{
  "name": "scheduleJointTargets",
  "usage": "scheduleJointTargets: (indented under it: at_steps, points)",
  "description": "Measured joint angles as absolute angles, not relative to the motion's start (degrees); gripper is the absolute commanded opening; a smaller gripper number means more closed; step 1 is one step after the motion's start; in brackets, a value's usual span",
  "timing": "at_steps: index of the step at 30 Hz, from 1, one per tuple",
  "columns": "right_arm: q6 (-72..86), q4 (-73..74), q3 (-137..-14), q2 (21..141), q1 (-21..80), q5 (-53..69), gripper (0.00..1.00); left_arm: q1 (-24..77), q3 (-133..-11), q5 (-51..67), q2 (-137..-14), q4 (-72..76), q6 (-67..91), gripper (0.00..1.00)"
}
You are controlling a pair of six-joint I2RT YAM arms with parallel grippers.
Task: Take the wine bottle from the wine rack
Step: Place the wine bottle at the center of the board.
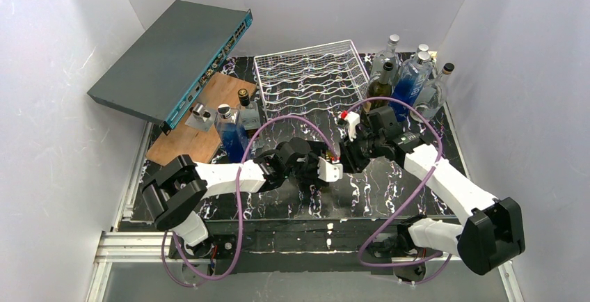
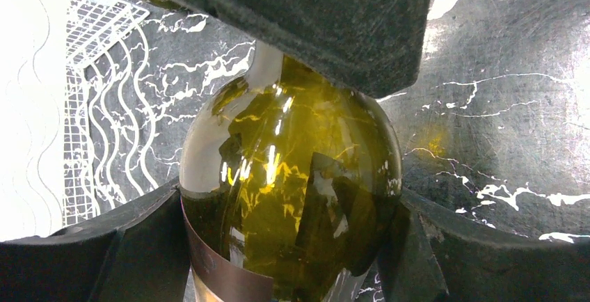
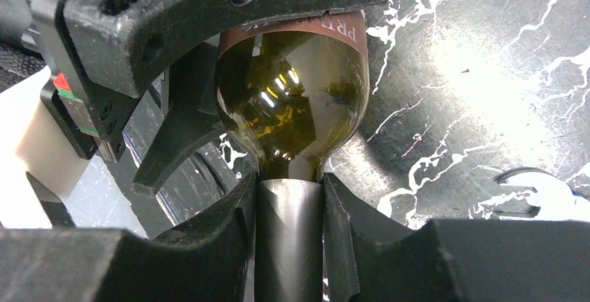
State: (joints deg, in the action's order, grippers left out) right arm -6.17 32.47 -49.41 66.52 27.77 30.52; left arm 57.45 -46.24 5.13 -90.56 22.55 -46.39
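Green wine bottle (image 3: 292, 100), right claw (image 3: 289, 201) pinching neck, left claw (image 2: 289, 204) clasping body

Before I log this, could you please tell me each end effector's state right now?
Left end effector: closed on the wine bottle, at its body.
Right end effector: closed on the bottle's neck.
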Motion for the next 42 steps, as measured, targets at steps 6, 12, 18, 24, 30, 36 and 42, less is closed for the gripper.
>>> scheduleJointTargets:
  at_steps: [6,12,18,24,30,36,42]
  points:
    - [-6.92,32.88,-50.52,68.42,27.75,31.53,0.54,57.45,-46.24,4.73,-90.35,21.67,-44.93,0.0]
    - [-10.02,33.52,-54.5,68.99,27.77,34.76,0.74,57.45,-46.24,4.14,-90.11,21.17,-42.13,0.0]
    - [-14.48,35.94,-58.37,68.97,27.03,35.7,0.83,57.52,-46.24,4.62,-88.38,20.64,-39.13,0.0]
    - [-21.37,42.44,-63.46,68.49,23.77,40.36,0.88,57.58,-45.65,5.08,-86.0,20.32,-35.18,0.0]
    - [-26.63,46.74,-69.65,66.94,17.63,48.34,0.91,57.52,-44.62,5.21,-83.66,20.01,-30.09,0.0]
    - [-31.68,49.89,-70.61,65.89,16.69,53.89,0.94,57.49,-44.4,5.63,-81.87,19.29,-24.53,0.0]
    - [-33.87,46.81,-67.96,63.57,16.6,56.47,0.96,57.49,-43.81,6.48,-80.07,19.27,-18.09,0.0]
